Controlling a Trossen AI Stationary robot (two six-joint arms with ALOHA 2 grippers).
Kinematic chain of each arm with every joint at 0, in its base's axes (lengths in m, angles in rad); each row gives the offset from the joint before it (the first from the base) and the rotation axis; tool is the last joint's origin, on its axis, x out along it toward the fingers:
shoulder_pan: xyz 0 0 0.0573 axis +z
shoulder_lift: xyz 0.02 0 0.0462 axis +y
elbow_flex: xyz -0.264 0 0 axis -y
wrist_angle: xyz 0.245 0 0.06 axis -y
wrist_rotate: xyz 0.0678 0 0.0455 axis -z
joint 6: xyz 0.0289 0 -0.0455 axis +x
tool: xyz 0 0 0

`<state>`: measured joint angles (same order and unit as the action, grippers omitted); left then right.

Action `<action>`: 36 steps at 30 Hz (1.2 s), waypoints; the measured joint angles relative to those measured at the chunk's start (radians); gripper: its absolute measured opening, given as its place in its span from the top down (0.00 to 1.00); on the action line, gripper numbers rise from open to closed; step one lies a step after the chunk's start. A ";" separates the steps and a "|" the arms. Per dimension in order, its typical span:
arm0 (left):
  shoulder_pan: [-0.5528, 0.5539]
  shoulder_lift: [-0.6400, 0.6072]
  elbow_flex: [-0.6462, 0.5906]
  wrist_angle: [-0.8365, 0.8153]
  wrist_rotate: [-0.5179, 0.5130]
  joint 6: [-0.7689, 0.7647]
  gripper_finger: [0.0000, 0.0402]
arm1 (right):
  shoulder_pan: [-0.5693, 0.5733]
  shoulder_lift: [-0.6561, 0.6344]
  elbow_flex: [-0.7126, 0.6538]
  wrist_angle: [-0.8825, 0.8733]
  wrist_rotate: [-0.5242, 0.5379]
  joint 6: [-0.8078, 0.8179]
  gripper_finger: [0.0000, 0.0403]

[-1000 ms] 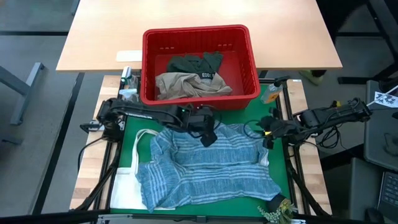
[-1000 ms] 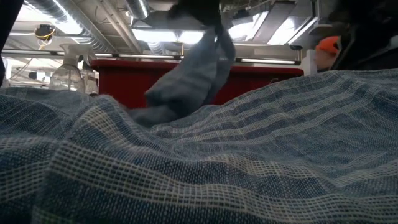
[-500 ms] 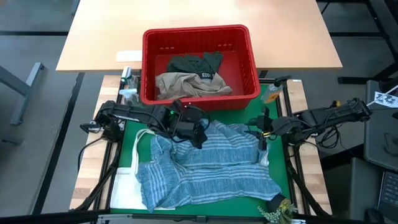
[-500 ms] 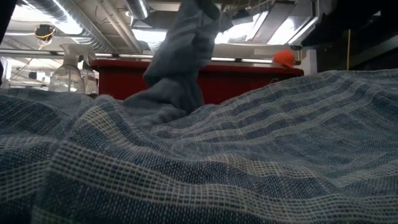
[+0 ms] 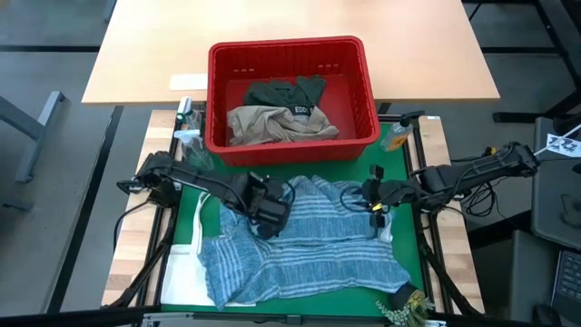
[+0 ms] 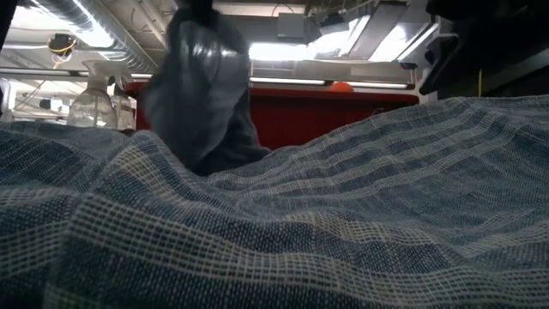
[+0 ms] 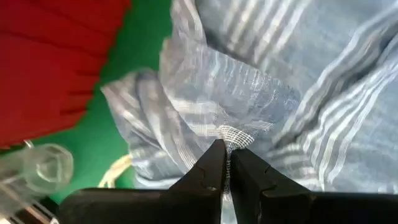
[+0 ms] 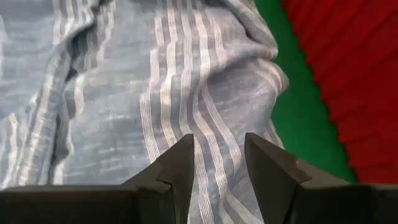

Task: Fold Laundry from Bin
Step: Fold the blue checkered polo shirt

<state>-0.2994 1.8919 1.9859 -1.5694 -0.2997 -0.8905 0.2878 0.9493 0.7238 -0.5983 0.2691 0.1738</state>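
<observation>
Striped blue shirt (image 5: 304,245) lies unfolded, pinched in the closed left gripper (image 7: 225,163), right gripper (image 8: 217,163) open just above it, bin (image 5: 292,56) beyond holding more.

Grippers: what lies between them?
High view: only striped shirt fabric spans between the left gripper, pinching it, and the open right gripper.

Striped garment (image 5: 300,241) on green mat (image 5: 186,213)

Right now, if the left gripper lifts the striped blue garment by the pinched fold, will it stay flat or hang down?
The striped garment likely hangs limp: it already lies in soft wrinkles on the green mat. The left gripper pinches one thin fold, so the cloth is probably light, but it may slip out.
</observation>
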 joint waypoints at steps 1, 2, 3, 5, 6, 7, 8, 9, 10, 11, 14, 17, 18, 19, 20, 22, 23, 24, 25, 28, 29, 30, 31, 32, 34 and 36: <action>-0.005 0.001 -0.014 0.003 0.009 -0.009 0.96 | 0.000 0.001 0.000 -0.008 0.000 0.000 0.65; -0.010 0.001 -0.025 0.000 0.019 -0.027 0.95 | 0.000 0.001 0.000 -0.013 0.000 0.000 0.65; -0.013 -0.001 -0.035 -0.003 0.029 -0.051 0.93 | 0.000 0.000 0.000 -0.015 0.000 0.000 0.65; -0.022 -0.001 -0.048 -0.003 0.036 -0.092 0.91 | 0.000 -0.001 0.000 -0.017 0.000 0.000 0.65; -0.025 -0.001 -0.050 -0.002 0.037 -0.103 0.89 | 0.000 -0.004 0.000 -0.020 0.000 0.000 0.65; -0.026 -0.001 -0.051 0.001 0.037 -0.109 0.87 | 0.000 -0.006 0.000 -0.020 0.000 0.000 0.65; -0.028 -0.001 -0.051 0.001 0.037 -0.120 0.85 | 0.000 -0.006 0.000 -0.020 0.000 0.000 0.65; -0.028 -0.001 -0.051 0.000 0.037 -0.130 0.82 | 0.000 -0.006 0.000 -0.022 0.000 0.000 0.65; -0.028 -0.001 -0.051 0.002 0.036 -0.140 0.80 | 0.000 -0.005 0.000 -0.025 0.000 0.000 0.65; -0.028 -0.001 -0.051 0.004 0.034 -0.153 0.77 | 0.000 -0.005 0.000 -0.029 0.000 0.000 0.65; -0.029 -0.001 -0.051 0.019 0.033 -0.174 0.69 | 0.000 -0.006 0.000 -0.038 0.000 0.000 0.65; -0.028 -0.001 -0.051 0.062 0.016 -0.175 0.62 | 0.000 -0.005 0.000 -0.041 0.000 0.000 0.65; -0.025 -0.001 -0.051 0.087 -0.007 -0.178 0.60 | 0.000 -0.006 0.000 -0.041 0.000 0.000 0.65; -0.023 -0.001 -0.051 0.117 -0.042 -0.182 0.59 | 0.000 -0.006 0.000 -0.042 0.000 -0.001 0.65; -0.020 -0.001 -0.051 0.149 -0.085 -0.191 0.58 | 0.000 -0.005 0.000 -0.042 0.000 -0.001 0.65; -0.011 0.002 -0.051 0.205 -0.180 -0.233 0.56 | 0.000 -0.006 0.000 -0.042 0.000 -0.001 0.65; -0.005 0.007 -0.051 0.227 -0.226 -0.262 0.56 | 0.000 -0.006 0.000 -0.041 0.000 -0.001 0.65; 0.001 0.014 -0.051 0.240 -0.262 -0.291 0.55 | 0.000 -0.005 0.000 -0.041 0.000 -0.001 0.65; 0.009 0.021 -0.051 0.246 -0.290 -0.317 0.55 | 0.000 -0.006 0.000 -0.041 0.000 -0.001 0.65; 0.038 0.052 -0.051 0.247 -0.312 -0.374 0.55 | 0.000 -0.006 0.000 -0.041 0.000 -0.001 0.65; 0.049 0.063 -0.051 0.248 -0.311 -0.383 0.55 | 0.000 -0.006 0.000 -0.041 0.000 -0.001 0.65; 0.061 0.075 -0.051 0.251 -0.308 -0.386 0.55 | 0.000 -0.006 0.000 -0.041 0.000 -0.001 0.65; 0.072 0.086 -0.051 0.255 -0.300 -0.386 0.55 | 0.000 -0.006 0.000 -0.041 0.000 -0.001 0.65; 0.083 0.100 -0.051 0.256 -0.289 -0.387 0.55 | 0.000 -0.006 0.000 -0.040 0.000 -0.001 0.65; 0.107 0.126 -0.051 0.256 -0.266 -0.386 0.55 | 0.000 -0.006 0.000 -0.040 0.000 -0.001 0.65; 0.130 0.151 -0.051 0.256 -0.262 -0.387 0.55 | 0.000 -0.006 0.000 -0.040 -0.001 -0.001 0.65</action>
<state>-0.1696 2.0433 1.9347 -1.3132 -0.5614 -1.2770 0.2878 0.9438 0.7238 -0.6381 0.2685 0.1730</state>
